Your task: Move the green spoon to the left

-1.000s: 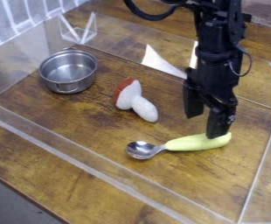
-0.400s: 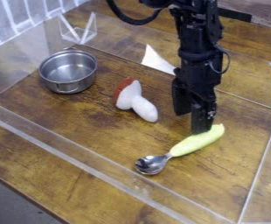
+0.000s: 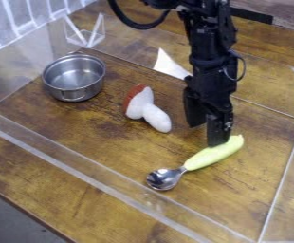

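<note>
The green spoon (image 3: pixel 215 153) lies on the wooden table, its yellow-green handle pointing up-right and its silver bowl (image 3: pixel 164 177) toward the front edge. My gripper (image 3: pixel 208 128) points straight down just behind and left of the handle's upper end. Its fingers stand apart with nothing between them, so it is open. The spoon lies free on the wood, and I cannot tell whether a fingertip touches the handle.
A round steel bowl (image 3: pixel 74 76) sits at the back left. A white stubby object with a red tip (image 3: pixel 147 106) lies left of the gripper. Clear acrylic walls (image 3: pixel 137 190) fence the table at front and sides. White paper pieces (image 3: pixel 173 65) lie behind.
The spoon has swung: its bowl moved toward the front edge and the handle now slants up-right. The gripper shifted left.
</note>
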